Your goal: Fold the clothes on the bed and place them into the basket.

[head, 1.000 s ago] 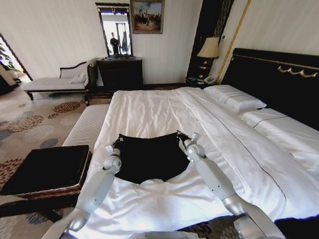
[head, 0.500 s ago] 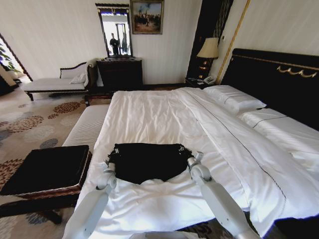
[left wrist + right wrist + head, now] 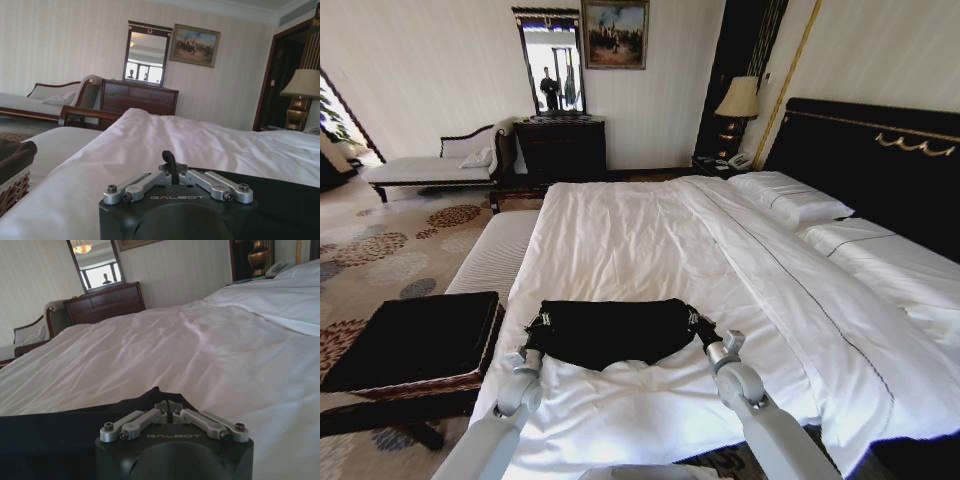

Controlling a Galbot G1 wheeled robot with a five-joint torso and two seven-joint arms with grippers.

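We have both tools closed on the far edge of the black T-shirt point(image 3: 608, 332), one at each end. The left tool point(image 3: 536, 326) pinches the cloth on the side toward the basket point(image 3: 410, 340); the right tool point(image 3: 700, 328) pinches the opposite end. In the left wrist view the fingers point(image 3: 169, 159) sit narrow with a dark fold of fabric standing up between them, and the right wrist view shows the same tight pinch at a peak of black cloth point(image 3: 168, 406).

Compared with a second ago, our arms have drawn back toward the near side of the bed point(image 3: 650, 230), and the held edge has come with them. The shirt was then an open, wide shape reaching further up the duvet; now it is a shorter, flatter band lying along the near side of the bed, its far half carried over the near half. We judge this to be a first fold nearly laid down, not yet released.

For the task, that means the folding is under way but unfinished: the shirt looks too wide for a tidy bundle and probably needs another fold across its length. The basket stands apart from the bed, off its left foot corner, with nothing of the shirt in it.
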